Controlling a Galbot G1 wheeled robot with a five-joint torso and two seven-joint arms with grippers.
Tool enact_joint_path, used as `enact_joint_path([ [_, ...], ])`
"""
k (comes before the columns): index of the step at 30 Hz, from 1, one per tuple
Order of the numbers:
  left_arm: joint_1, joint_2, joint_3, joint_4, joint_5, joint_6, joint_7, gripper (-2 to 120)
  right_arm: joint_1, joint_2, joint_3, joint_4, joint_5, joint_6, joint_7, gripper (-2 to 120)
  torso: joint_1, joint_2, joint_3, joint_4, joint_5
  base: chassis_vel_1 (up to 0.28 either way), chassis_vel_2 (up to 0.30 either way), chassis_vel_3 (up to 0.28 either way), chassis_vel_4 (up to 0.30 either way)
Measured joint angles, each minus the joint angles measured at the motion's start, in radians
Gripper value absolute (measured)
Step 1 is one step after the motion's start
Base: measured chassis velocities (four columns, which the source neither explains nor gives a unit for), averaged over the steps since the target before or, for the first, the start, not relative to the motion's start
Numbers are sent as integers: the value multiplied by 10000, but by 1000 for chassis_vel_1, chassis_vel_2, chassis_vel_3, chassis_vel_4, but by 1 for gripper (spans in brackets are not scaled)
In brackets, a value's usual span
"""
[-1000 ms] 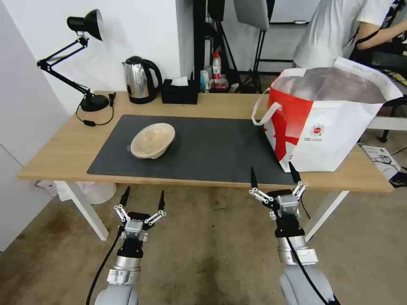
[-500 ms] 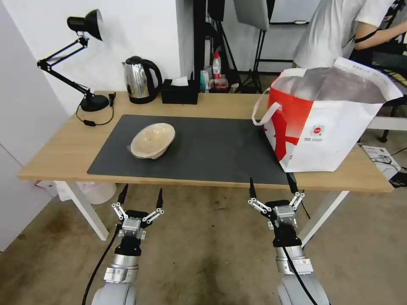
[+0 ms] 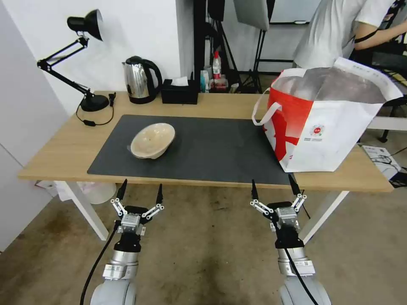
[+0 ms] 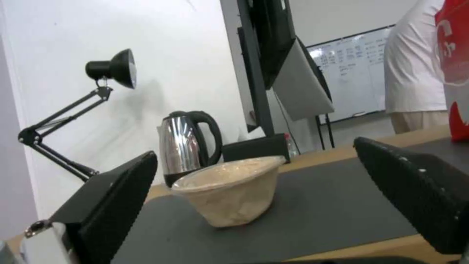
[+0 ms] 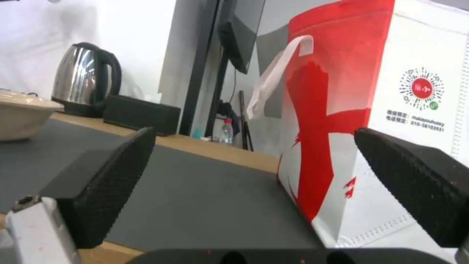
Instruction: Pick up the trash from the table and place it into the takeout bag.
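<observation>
Nearest me, my left gripper [image 3: 140, 190] and right gripper [image 3: 273, 187] hang side by side just short of the table's [image 3: 63, 156] front edge, a little higher than its top, over the stained concrete floor [image 3: 203, 245]. Both have their black fingers spread wide with nothing between them.

On the light-wood table top lies the dark grey mat [image 3: 212, 148]. The beige shallow bowl [image 3: 152, 140] sits on the mat's left part, tilted so I see into it. From the left wrist camera the bowl [image 4: 229, 194] shows between the spread fingers, well ahead. At the right end stands the takeout bag [image 3: 335, 127], white and red, its corner on the mat, one white strap handle [image 3: 260, 112] drooping toward the mat. The silver foil lining hides whatever is inside; I cannot tell its contents. From the right wrist camera the bag [image 5: 415, 146] is cut off by the picture's edge.

Along the back edge stand a black desk lamp [image 3: 87, 25], a steel kettle [image 3: 139, 79] and a black tissue box [image 3: 179, 91]. Behind are a white wall and dark stands.
</observation>
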Motion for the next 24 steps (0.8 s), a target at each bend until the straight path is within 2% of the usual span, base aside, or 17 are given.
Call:
enact_joint_path([
  [24, 59, 13, -38, -324, -191, 129, 3, 100, -39, -4, -44, 106, -107, -53, 33, 100, 0, 1, -1, 0, 0, 0, 0, 0, 0],
])
